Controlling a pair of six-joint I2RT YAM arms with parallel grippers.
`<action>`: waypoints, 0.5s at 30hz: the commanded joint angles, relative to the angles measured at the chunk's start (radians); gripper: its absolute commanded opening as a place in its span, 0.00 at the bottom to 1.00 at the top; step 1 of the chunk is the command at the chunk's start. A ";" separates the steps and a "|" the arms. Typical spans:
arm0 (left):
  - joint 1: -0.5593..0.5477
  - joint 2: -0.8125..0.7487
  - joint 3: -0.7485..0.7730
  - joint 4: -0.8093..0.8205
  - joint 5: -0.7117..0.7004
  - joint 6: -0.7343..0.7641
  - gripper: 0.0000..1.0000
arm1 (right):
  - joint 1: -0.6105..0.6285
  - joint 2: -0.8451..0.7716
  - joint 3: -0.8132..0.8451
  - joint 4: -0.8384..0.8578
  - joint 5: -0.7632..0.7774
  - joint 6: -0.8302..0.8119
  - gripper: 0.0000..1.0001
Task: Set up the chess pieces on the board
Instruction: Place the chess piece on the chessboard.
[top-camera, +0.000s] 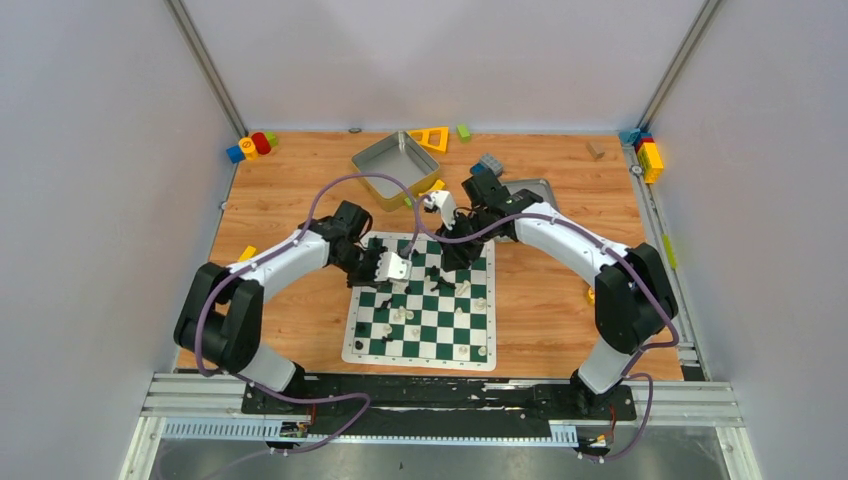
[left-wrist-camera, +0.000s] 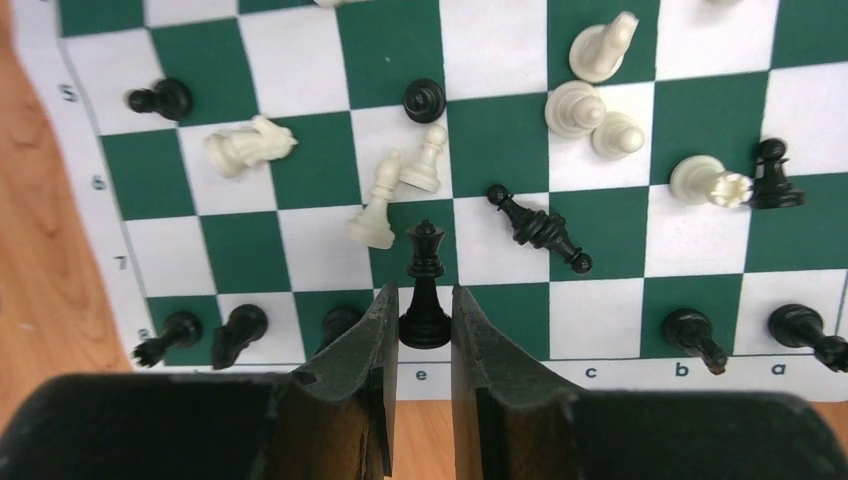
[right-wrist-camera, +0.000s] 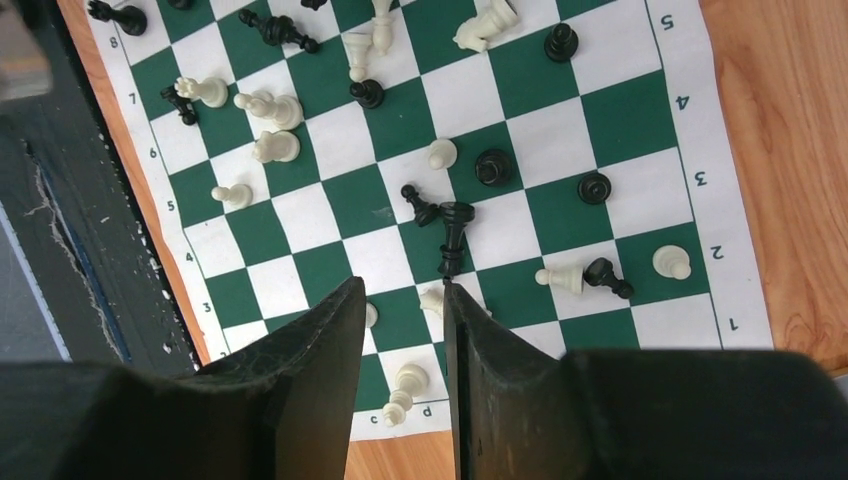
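The board (top-camera: 352, 352) lies on the wooden table with black and cream chess pieces scattered over it, many of them toppled. In the left wrist view a tall black piece (left-wrist-camera: 425, 262) is held tilted over the back-row square above the letter e. My left gripper (left-wrist-camera: 424, 297) is shut on its base, one finger against each side. Other black pieces (left-wrist-camera: 240, 330) stand or lean along the same row. My right gripper (right-wrist-camera: 402, 290) hangs open above the board's other end with nothing held. A black piece (right-wrist-camera: 455, 232) lies just past its tips, and a cream piece (right-wrist-camera: 405, 392) lies below the gap.
Two grey metal trays (top-camera: 392, 165) (top-camera: 532, 188) sit behind the board. Colourful blocks lie at the back left (top-camera: 252, 145) and the back right (top-camera: 648, 155), and a yellow triangle (top-camera: 432, 138) lies near the back wall. Both arms meet over the board's far edge.
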 joint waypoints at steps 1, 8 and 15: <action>0.001 -0.104 0.018 -0.001 0.082 -0.076 0.05 | -0.006 -0.061 0.014 0.066 -0.095 0.047 0.35; 0.039 -0.216 0.014 0.063 0.265 -0.262 0.04 | -0.012 -0.077 0.010 0.171 -0.270 0.157 0.39; 0.039 -0.304 -0.045 0.241 0.372 -0.504 0.05 | -0.012 -0.032 0.032 0.265 -0.400 0.266 0.47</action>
